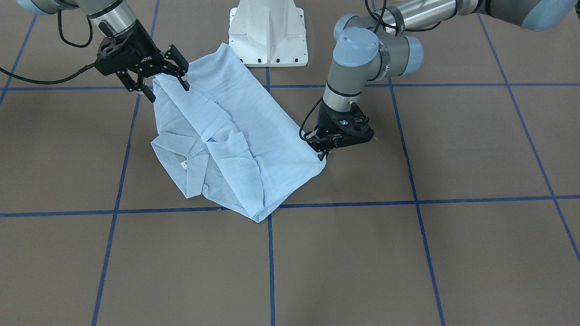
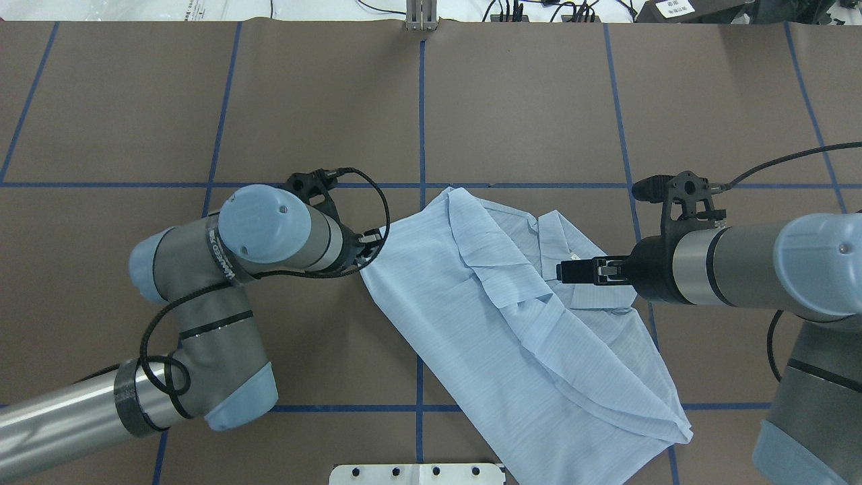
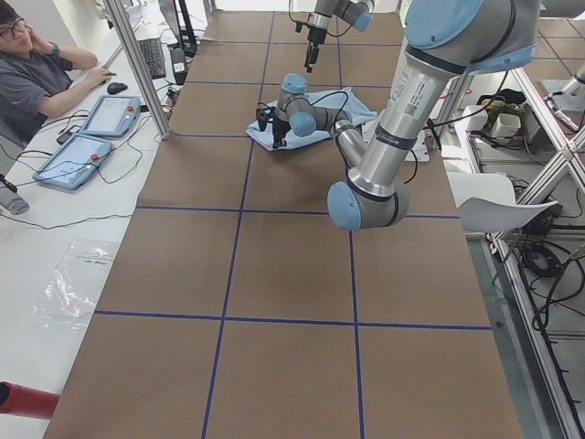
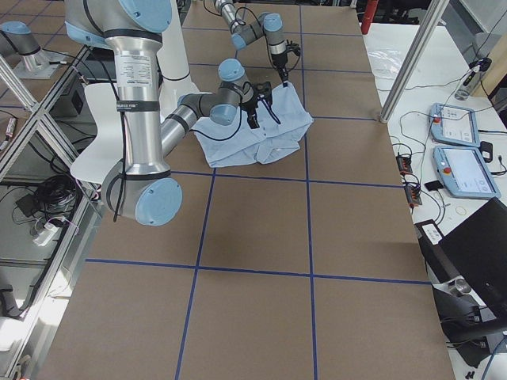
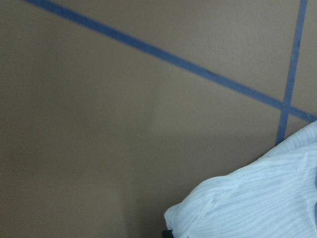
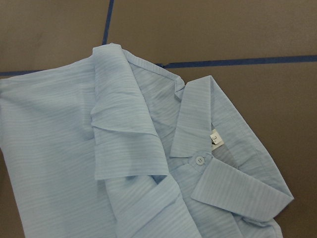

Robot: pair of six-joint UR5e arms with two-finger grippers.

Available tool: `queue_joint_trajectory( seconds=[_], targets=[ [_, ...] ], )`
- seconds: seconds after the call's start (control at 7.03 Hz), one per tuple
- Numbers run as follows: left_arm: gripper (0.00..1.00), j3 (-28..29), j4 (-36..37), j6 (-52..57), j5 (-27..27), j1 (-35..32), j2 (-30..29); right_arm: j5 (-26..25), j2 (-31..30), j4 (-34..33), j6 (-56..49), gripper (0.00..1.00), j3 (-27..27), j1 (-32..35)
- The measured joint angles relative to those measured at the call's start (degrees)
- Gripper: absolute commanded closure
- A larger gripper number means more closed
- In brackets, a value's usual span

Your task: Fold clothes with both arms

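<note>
Blue-taped brown table (image 1: 453, 145), a person (image 3: 32, 73) at a desk (image 3: 37, 215) alongside. The shirt (image 1: 253, 136) lies part-folded at centre. Seen from the front, the right gripper (image 1: 165, 88), at its 10 o'clock, gapes empty. The left gripper (image 1: 322, 153), at 3 o'clock, touches its corner, grip unclear.

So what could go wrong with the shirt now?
1. The right arm's open fingers hover over stacked folds of the shirt; they might pinch only the top layer and undo the fold.
2. The left arm's fingers sit low at a thin corner; it could slip free, or they might scrape the table.
</note>
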Motion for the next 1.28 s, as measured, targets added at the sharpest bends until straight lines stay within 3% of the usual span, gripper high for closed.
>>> queue_joint_trajectory(
  seconds=[0.14, 0.43, 0.71, 0.85, 1.0, 1.14, 1.28],
  targets=[
    [1.0, 6.9, -2.7, 2.5, 0.6, -2.6, -3.6, -0.1, 0.9, 0.0, 0.1, 0.0, -0.6, 0.0],
    [1.0, 25.2, -15.6, 4.0, 2.9, -5.8, -12.3, -0.3, 2.0, 0.0, 0.3, 0.0, -1.4, 0.1],
    [1.0, 35.5, -26.1, 4.2, 5.4, -7.7, -16.4, -0.4, 2.1, 0.0, 0.3, 0.0, -1.7, 0.0],
    [0.83, 38.8, -29.5, 4.2, 6.6, -8.1, -17.5, -0.5, 2.2, 0.0, 0.3, 0.0, -1.9, -0.1],
    [0.28, 40.3, -31.4, 4.2, 7.1, -8.4, -17.9, -0.5, 2.3, 0.0, 0.3, 0.0, -2.3, -0.2],
    [0.0, 40.8, -32.2, 4.2, 7.3, -8.8, -18.0, -0.5, 3.3, -0.2, 0.3, 0.0, -3.2, -0.2],
    [0.0, 40.7, -32.5, 4.2, 7.4, -9.5, -18.0, -0.5, 5.3, -0.5, 0.2, 0.0, -5.0, -0.3]
  ],
)
